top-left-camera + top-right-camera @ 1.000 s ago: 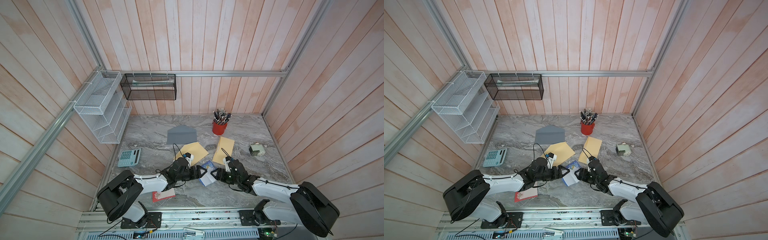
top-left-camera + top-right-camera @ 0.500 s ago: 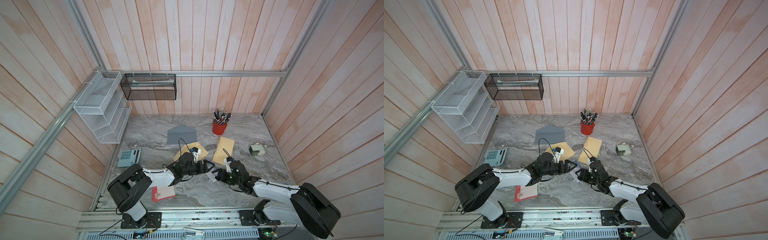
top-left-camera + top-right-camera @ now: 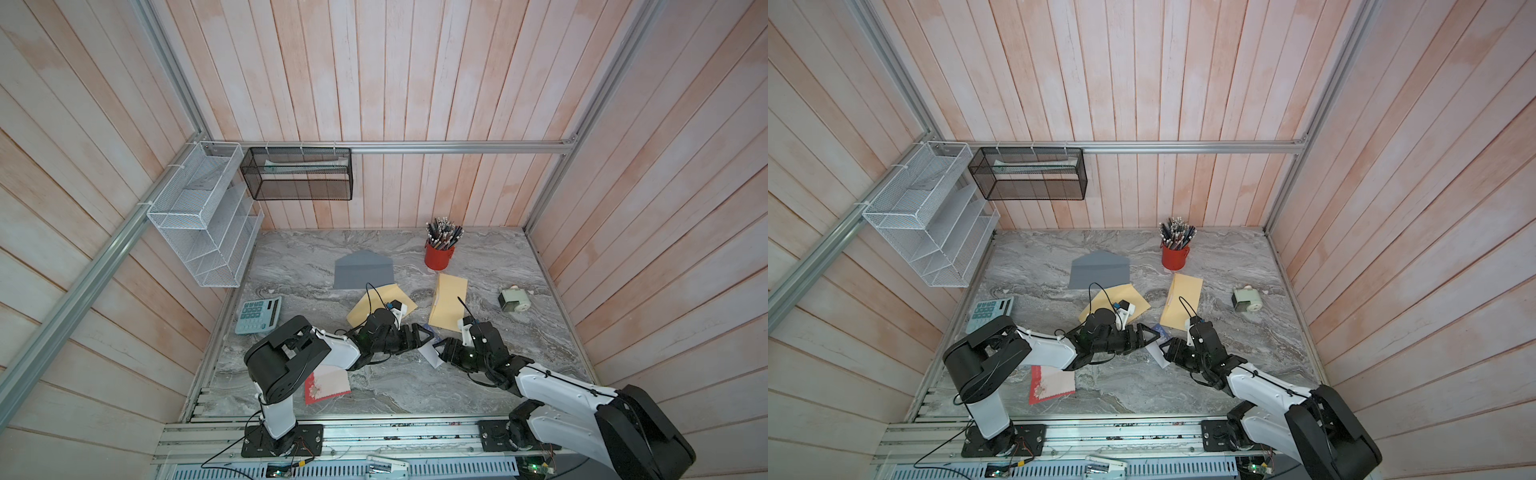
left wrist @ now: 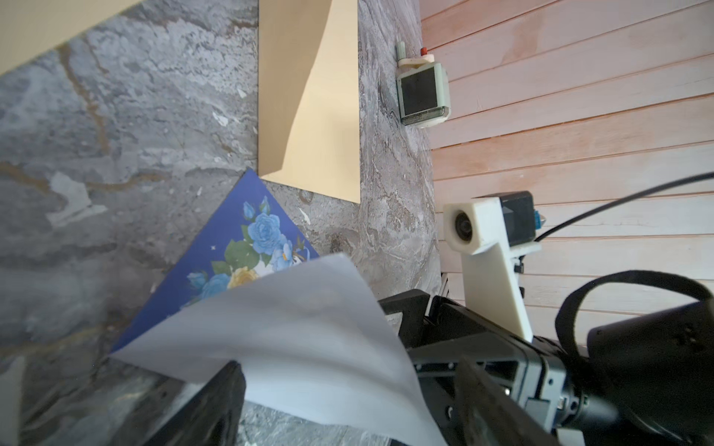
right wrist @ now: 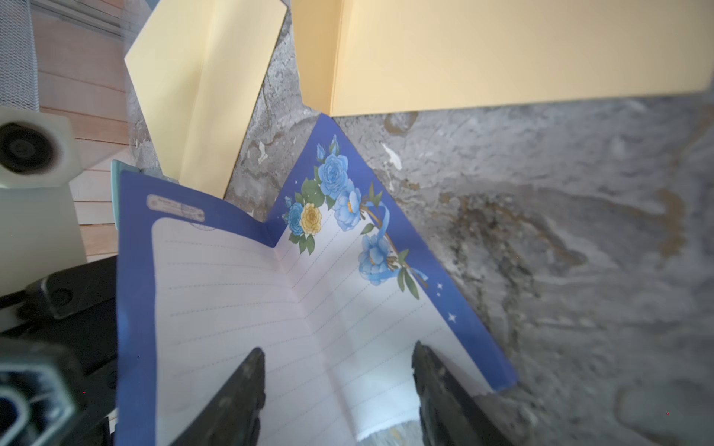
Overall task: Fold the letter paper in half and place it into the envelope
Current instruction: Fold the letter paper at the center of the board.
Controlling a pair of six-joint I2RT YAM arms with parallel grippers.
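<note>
Mid-fold: the letter paper (image 5: 232, 289) stands half raised between the left gripper (image 3: 426, 337), jaws wide, and the right gripper (image 5: 337, 347), jaws apart over it; next, I judge, press the flap flat before the envelope (image 3: 449, 301) at 12 o'clock.

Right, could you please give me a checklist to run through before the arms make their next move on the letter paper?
1. Letter paper folded flat in half: not ok. It is creased, but one half stands up off the table.
2. Right gripper free to press the fold: ok. Its jaws are apart over the lined side.
3. Left gripper not clamping the paper: ok. Its jaws are wide, at the raised half's white back.
4. Paper edges lined up: cannot tell.
5. Nearest yellow envelope open to receive the paper: cannot tell. It lies flat just beyond the paper.
</note>
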